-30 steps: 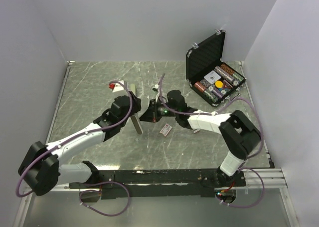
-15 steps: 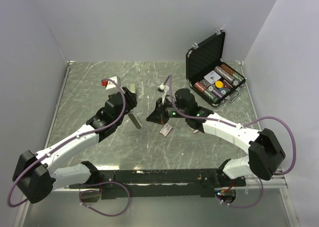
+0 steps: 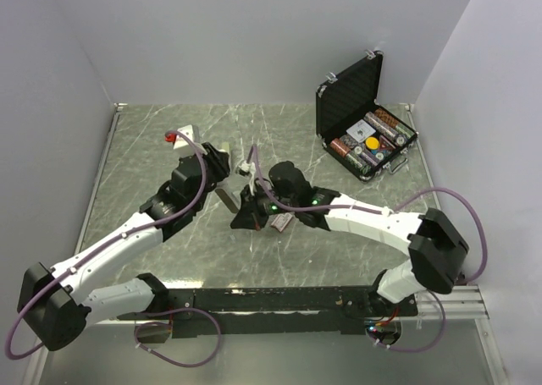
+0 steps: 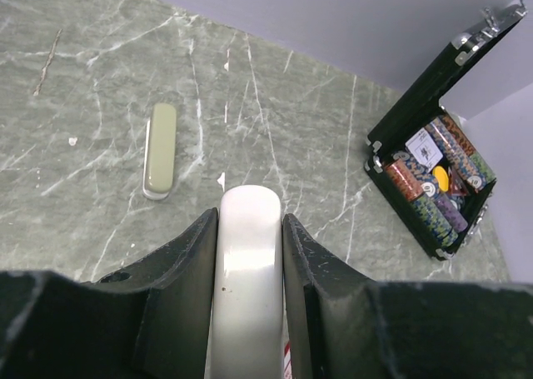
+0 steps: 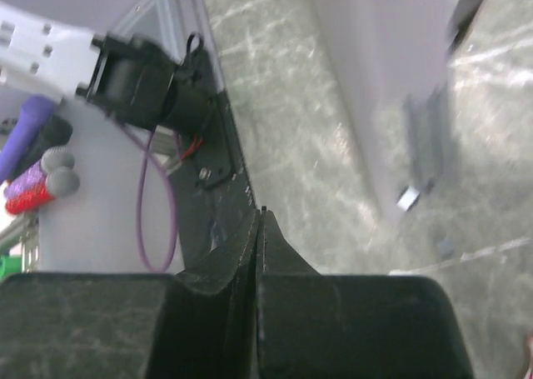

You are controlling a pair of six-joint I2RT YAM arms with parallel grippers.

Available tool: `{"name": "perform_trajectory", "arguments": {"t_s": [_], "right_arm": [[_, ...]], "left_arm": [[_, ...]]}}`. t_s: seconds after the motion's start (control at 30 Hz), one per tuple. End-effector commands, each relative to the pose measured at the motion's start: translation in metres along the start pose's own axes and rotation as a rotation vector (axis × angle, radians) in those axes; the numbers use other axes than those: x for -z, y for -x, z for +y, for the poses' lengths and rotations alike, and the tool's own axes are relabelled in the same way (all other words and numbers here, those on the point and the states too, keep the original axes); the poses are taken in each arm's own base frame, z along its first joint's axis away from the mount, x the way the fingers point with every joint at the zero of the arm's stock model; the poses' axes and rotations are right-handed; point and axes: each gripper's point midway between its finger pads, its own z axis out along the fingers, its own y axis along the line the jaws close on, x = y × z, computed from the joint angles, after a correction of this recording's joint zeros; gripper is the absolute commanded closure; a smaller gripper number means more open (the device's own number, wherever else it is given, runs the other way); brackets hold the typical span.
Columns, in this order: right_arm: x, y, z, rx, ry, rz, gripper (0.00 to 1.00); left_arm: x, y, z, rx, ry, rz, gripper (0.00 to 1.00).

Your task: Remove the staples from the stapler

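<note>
The table (image 3: 144, 148) is a grey-green slab, polished and veined with white like marble. At its far right corner stands a black hard-shell case (image 3: 351, 97), its lid upright on metal latches, with rows of striped round chips packed in the tray.

The left gripper (image 4: 250, 221) has its matte black fingers clamped on the stapler (image 4: 248, 279), a glossy white bar with a rounded tip. In the overhead view the stapler slants down toward the table's middle. The right gripper (image 5: 260, 221) is pressed fully together, its dark wedge-shaped fingers meeting in a thin seam. It hangs well above the table just beside the stapler's lower end.

An olive-green oblong piece (image 4: 160, 150), smooth, round-ended and edged in metal, lies flat beyond the stapler. A small pink-and-white box (image 3: 282, 222) sits partly under the right arm. In the right wrist view, a tiny grey metallic strip, the staples (image 5: 408, 198), lies on the marble, too blurred for detail.
</note>
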Motion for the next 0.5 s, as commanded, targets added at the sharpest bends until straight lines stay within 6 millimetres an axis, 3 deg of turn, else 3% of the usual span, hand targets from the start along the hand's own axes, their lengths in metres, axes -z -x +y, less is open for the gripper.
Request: {"name": "perform_trajectory", "arguments": {"t_s": [0.0, 0.2, 0.33, 0.47], "right_arm": [[-0.016, 0.039, -0.006, 0.028, -0.04, -0.084, 1.0], [-0.02, 0.066, -0.06, -0.004, -0.23, -0.107, 1.0], [-0.003, 0.079, -0.089, -0.038, -0.3, -0.136, 1.0], [0.012, 0.091, -0.101, -0.038, -0.334, -0.166, 1.0]], "left_arm": [[0.01, 0.03, -0.022, 0.07, -0.077, -0.056, 0.99], [0.019, 0.025, -0.03, 0.099, -0.134, -0.014, 0.99], [0.024, 0.018, -0.027, 0.098, -0.137, 0.012, 0.99], [0.026, 0.013, -0.028, 0.09, -0.153, 0.032, 0.99]]}}
